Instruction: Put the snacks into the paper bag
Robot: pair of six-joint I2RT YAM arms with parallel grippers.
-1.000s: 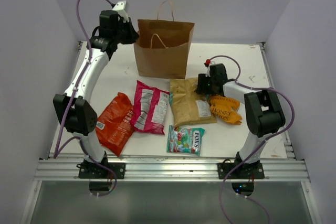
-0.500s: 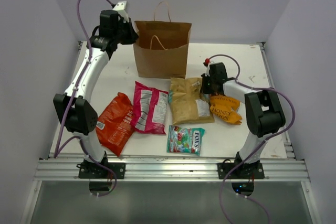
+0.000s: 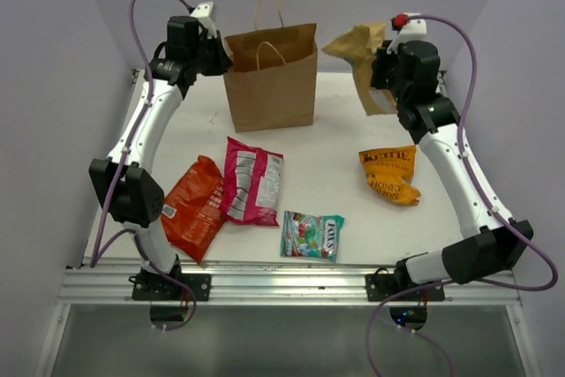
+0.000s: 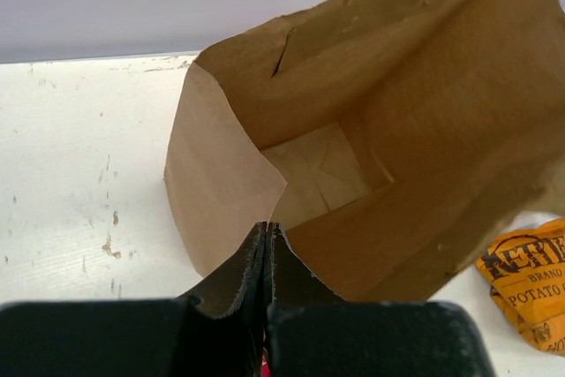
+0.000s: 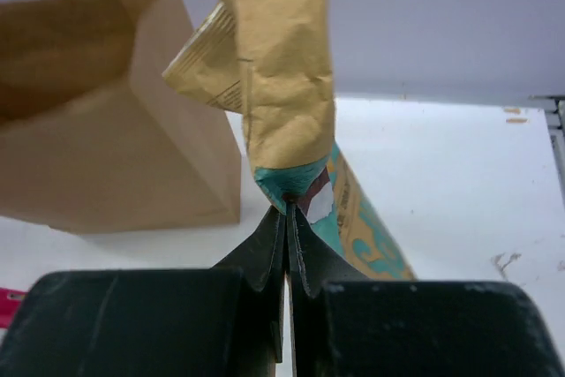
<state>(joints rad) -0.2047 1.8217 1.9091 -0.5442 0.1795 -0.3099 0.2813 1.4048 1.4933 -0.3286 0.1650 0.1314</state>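
**A:** Where is the paper bag [image 3: 271, 77]?

**B:** It stands upright with its mouth open. The left gripper [image 4: 266, 234] is pinched shut on its left rim.

**A:** And the snacks?

**B:** The right gripper [image 5: 287, 211] is clamped on the tan kraft pouch [image 5: 287, 86], held in the air to the right of the bag. The red-orange chip bag [image 3: 192, 209], magenta bag [image 3: 252, 181], teal candy packet [image 3: 312, 236] and orange-yellow bag [image 3: 388, 174] lie flat in front of the bag.
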